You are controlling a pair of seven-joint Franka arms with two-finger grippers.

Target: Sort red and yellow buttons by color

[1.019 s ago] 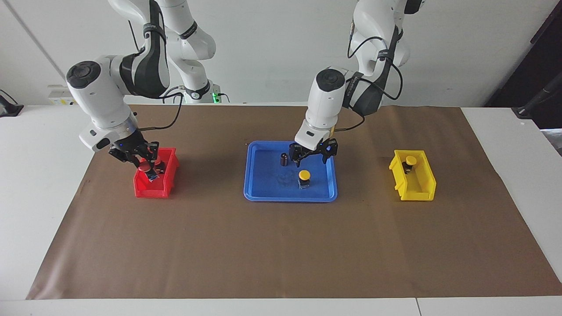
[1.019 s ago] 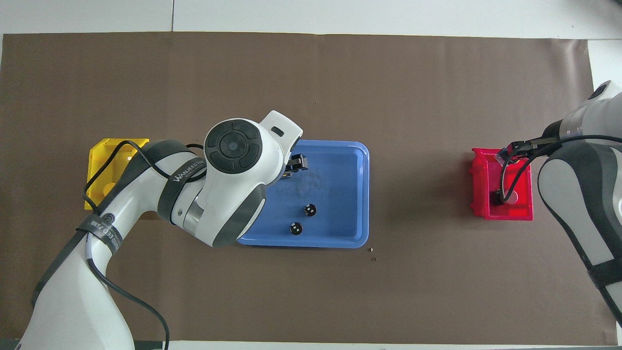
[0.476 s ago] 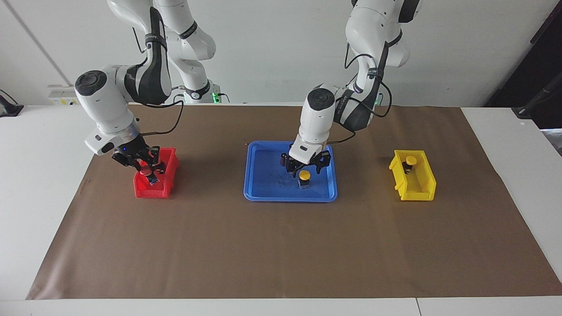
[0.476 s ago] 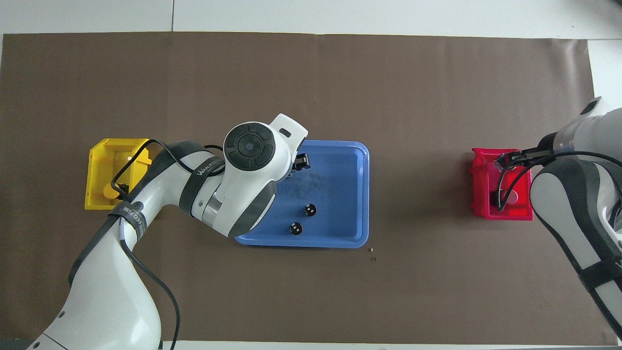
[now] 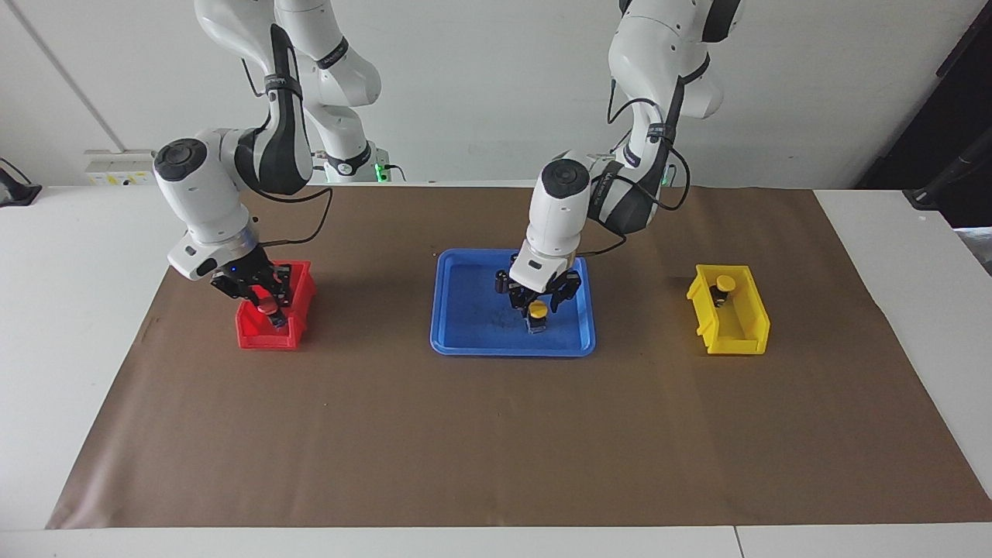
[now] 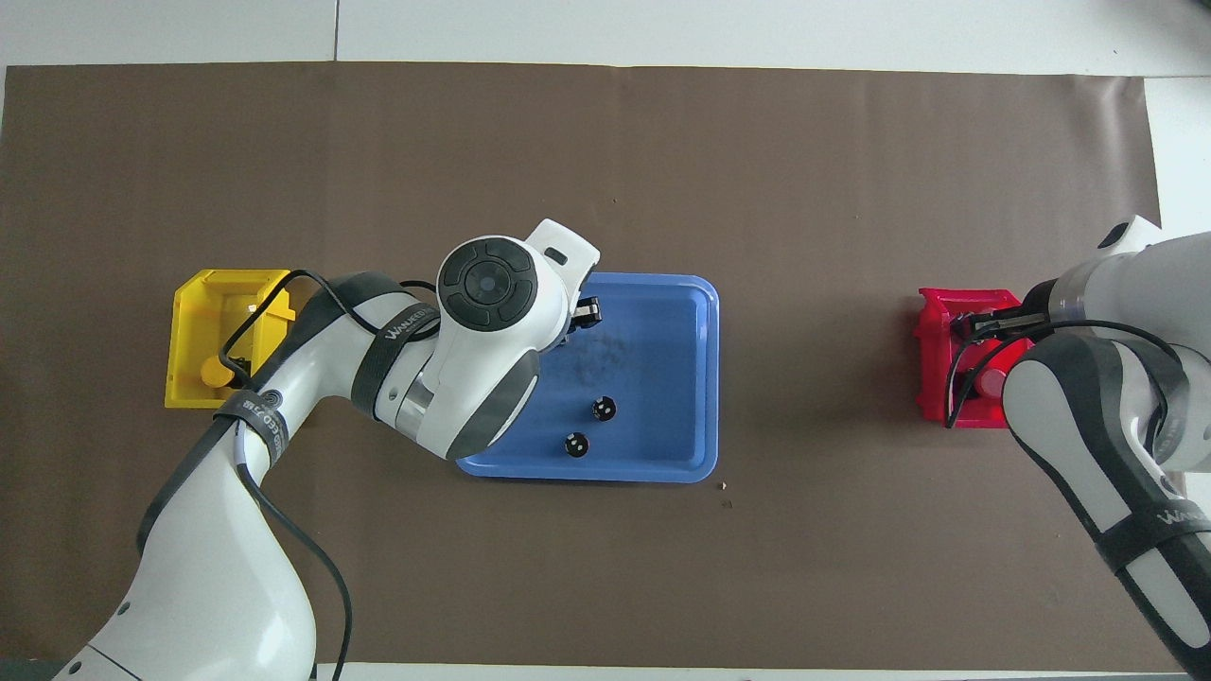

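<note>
My left gripper [image 5: 536, 304] is down in the blue tray [image 5: 465, 342], open, with a finger on each side of a yellow button [image 5: 536, 310]. In the overhead view the left wrist hides this button and only a fingertip [image 6: 587, 312] shows. My right gripper [image 5: 267, 301] is shut on a red button [image 5: 268, 306] and holds it low inside the red bin [image 5: 260, 337]. A second red button [image 6: 990, 380] lies in that bin [image 6: 932, 355]. Another yellow button [image 5: 725, 284] sits in the yellow bin [image 5: 732, 341], at the end nearer the robots.
Two small dark capless cylinders [image 6: 604, 409] [image 6: 575, 444] stand in the blue tray [image 6: 705, 378], nearer the robots than the yellow button; one shows in the facing view [image 5: 501, 280]. Brown paper [image 5: 496, 449] covers the table.
My left gripper has come down from above the tray to straddle the yellow button. My right gripper has lowered the red button into the red bin.
</note>
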